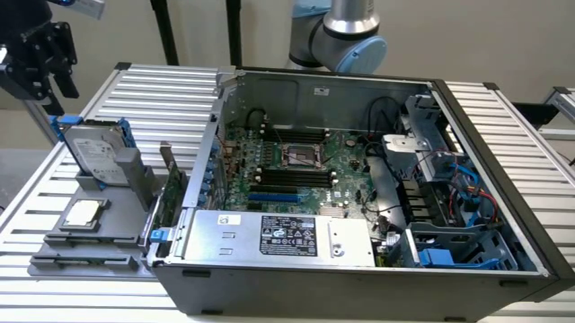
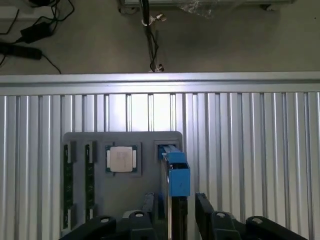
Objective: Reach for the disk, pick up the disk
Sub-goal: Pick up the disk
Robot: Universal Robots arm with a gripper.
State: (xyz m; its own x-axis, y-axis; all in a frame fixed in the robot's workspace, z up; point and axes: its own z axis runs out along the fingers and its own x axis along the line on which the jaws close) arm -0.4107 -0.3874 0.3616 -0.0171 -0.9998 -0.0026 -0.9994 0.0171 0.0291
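- The disk [image 1: 94, 151] stands upright on its edge in a slot of a grey holder [image 1: 90, 266], at the exterior view's left of the open computer case [image 1: 359, 202]. Standing this way, both flat faces are free to be pinched.
- The hand [image 1: 54, 87] hangs above the disk and apart from it, carrying nothing.
- In the wrist view the hand [image 2: 174, 197] points straight down. Its fingers [image 2: 149, 205] are spread, and the disk [image 2: 175, 175], with its blue carrier rail on top, lies in line between them, so the hand seems lined up to close on the two faces.
- A square processor chip [image 2: 120, 159] lies flat in its own recess of the holder [image 2: 120, 195], just beside the disk.
- The holder rests on the slatted aluminium table [image 1: 161, 87].
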